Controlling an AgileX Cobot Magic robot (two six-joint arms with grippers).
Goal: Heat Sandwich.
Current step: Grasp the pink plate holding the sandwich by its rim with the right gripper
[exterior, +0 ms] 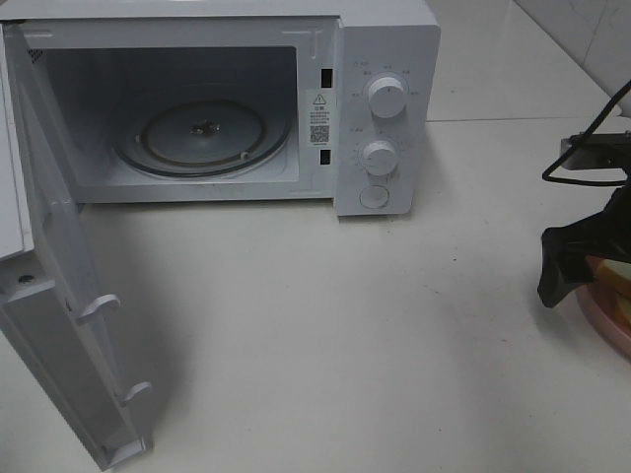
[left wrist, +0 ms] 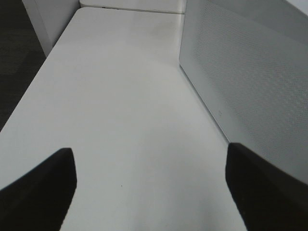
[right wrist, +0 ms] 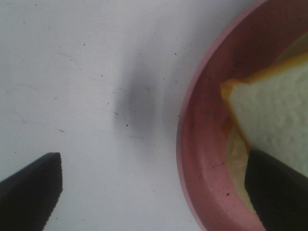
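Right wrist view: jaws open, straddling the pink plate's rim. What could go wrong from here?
One jaw hangs over the sandwich, so closing could dent it. Gripped by one rim only, the plate may tilt and spill the sandwich on the way to the microwave.

White tabletop [exterior: 325, 345], faintly scuffed; pale tiled wall [exterior: 592, 30] behind; dark floor [left wrist: 14, 67] beside table.

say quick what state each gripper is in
Left gripper: open, empty.
Right gripper: open, empty, straddling the plate rim by the sandwich.
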